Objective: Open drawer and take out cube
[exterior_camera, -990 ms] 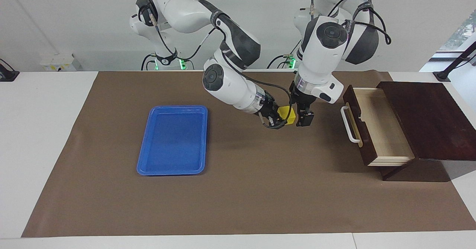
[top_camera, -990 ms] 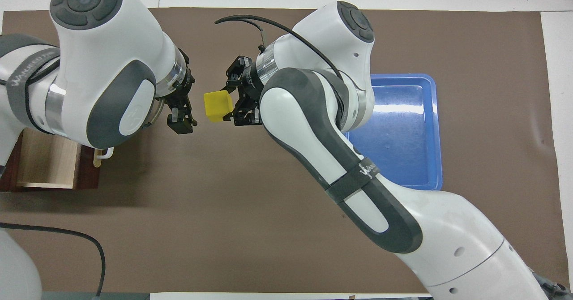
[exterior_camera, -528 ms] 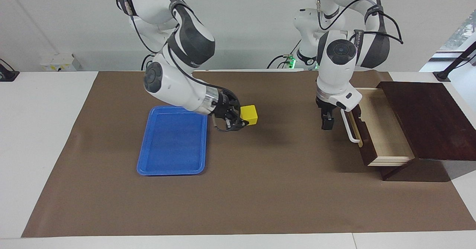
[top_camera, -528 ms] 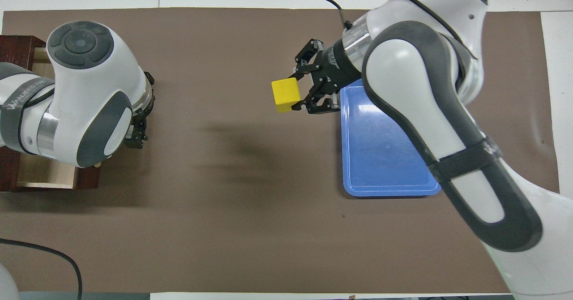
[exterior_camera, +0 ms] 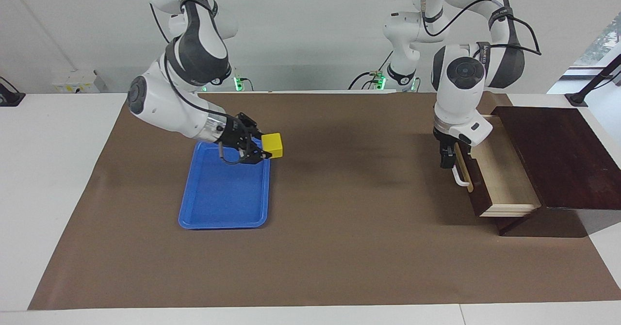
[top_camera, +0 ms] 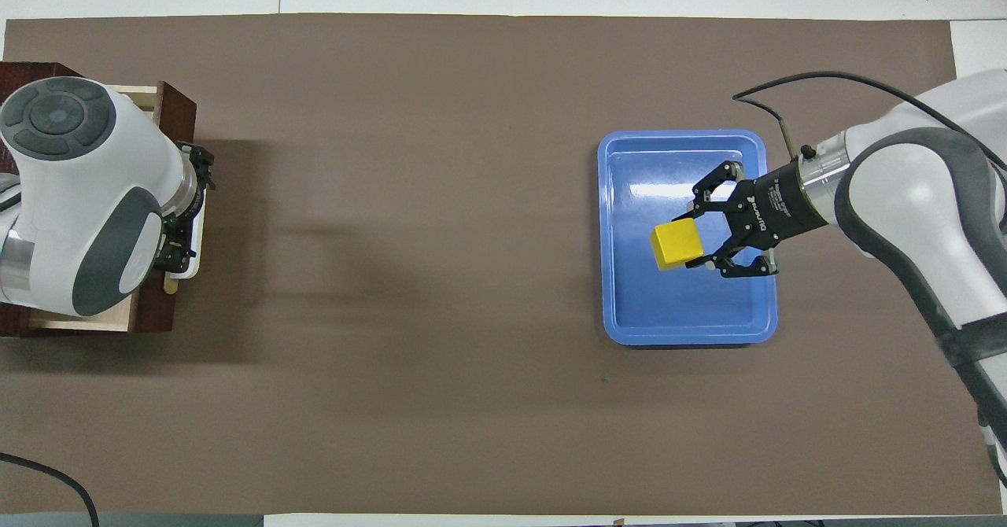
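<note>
Right pincer (exterior_camera: 264, 151) (top_camera: 692, 245) is clamped on the cube (exterior_camera: 272, 144) (top_camera: 676, 245), held in the air over the tray (exterior_camera: 194, 203) (top_camera: 621, 307). In the overhead view the cube sits over the tray's inner floor, with the tray rim showing on all sides around it; in the facing view the cube appears over the tray's edge toward the left arm's end, so exact placement over the rim is hard to tell. Cube is clear of the tray surface, not touching. The tray lies flat on the brown mat (exterior_camera: 339, 247) (top_camera: 393, 354) of the worktop (exterior_camera: 58, 179). A wide bare stretch of mat lies between the right pincer and the drawer (exterior_camera: 499, 170) (top_camera: 86, 318). The drawer is pulled out from its dark box (exterior_camera: 558, 155), pale inside exposed. Left pincer (exterior_camera: 446, 159) (top_camera: 185, 232) hangs just beside the drawer's front, right at the white handle (exterior_camera: 458, 177) (top_camera: 189, 263), fingers pointing down; its fingers are apart, cannot tell whether it touches the handle. The left arm's body covers part of the drawer from overhead.
</note>
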Robot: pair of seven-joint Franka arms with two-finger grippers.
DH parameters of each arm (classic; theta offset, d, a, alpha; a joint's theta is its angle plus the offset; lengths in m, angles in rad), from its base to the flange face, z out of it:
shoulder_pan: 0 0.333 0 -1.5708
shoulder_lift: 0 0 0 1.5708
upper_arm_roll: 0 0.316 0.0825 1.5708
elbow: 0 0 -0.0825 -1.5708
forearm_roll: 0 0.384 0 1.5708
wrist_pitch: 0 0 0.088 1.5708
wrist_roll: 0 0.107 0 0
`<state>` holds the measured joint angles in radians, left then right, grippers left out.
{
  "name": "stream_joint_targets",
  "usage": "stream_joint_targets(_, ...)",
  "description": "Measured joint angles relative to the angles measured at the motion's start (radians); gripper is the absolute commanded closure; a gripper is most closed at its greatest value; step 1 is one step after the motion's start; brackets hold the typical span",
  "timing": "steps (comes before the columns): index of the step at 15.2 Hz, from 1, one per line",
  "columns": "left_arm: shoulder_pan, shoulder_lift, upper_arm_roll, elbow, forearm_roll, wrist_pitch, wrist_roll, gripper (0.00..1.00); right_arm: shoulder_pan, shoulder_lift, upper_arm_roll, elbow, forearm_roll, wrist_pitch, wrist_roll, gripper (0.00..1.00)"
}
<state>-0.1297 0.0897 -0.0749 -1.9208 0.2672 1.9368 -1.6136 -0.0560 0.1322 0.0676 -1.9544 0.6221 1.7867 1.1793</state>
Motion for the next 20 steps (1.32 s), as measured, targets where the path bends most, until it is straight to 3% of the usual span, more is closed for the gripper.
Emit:
stream_joint_targets(6, 0.096, -0.001, -0.004, -0.005, 0.031, 0.045, 0.144, 0.0, -0.024, -0.082, 0.013, -0.274, 0.003, 0.251, -0.129, 1.0)
stream_joint_targets(11, 0.238, -0.001, -0.001, -0.001, 0.087, 0.074, 0.319, 0.0, 0.023, -0.099, 0.018, -0.338, 0.078, 0.343, -0.129, 1.0)
stream_joint_targets(15, 0.256, -0.003, -0.011, -0.001, 0.076, 0.073, 0.341, 0.0, 0.078, -0.099, 0.019, -0.39, 0.125, 0.403, -0.129, 1.0)
stream_joint_targets(17, 0.256, -0.004, -0.017, 0.019, 0.03, 0.077, 0.348, 0.0, 0.073, -0.099, 0.017, -0.403, 0.147, 0.404, -0.136, 1.0)
stream_joint_targets(20, 0.219, -0.016, -0.03, 0.1, -0.144, 0.047, 0.368, 0.0, 0.063, -0.097, 0.014, -0.421, 0.173, 0.404, -0.167, 1.0)
